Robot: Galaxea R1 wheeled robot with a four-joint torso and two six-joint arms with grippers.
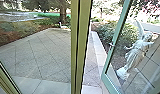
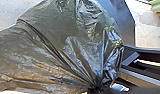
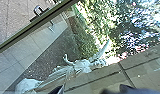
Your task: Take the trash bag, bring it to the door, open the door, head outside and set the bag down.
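Trash bag [image 2: 78,50] is clamped at its gathered neck by the left gripper [image 2: 96,88], its bulk fanned outward; the glass door [image 1: 109,58], standing ajar, is nearer the right gripper, whose state cannot be told.

Blue-grey angular plate [image 2: 126,25], black straight-edged bars [image 2: 152,60] (one strip [image 2: 143,78] paler, almost metallic)

so teal-green door frame [image 1: 120,23], olive post [image 1: 82,45], white statue [image 1: 136,53], grey paving [image 1: 46,55] with dark criss-cross lines, and a blackish trash bag [image 2: 71,50]
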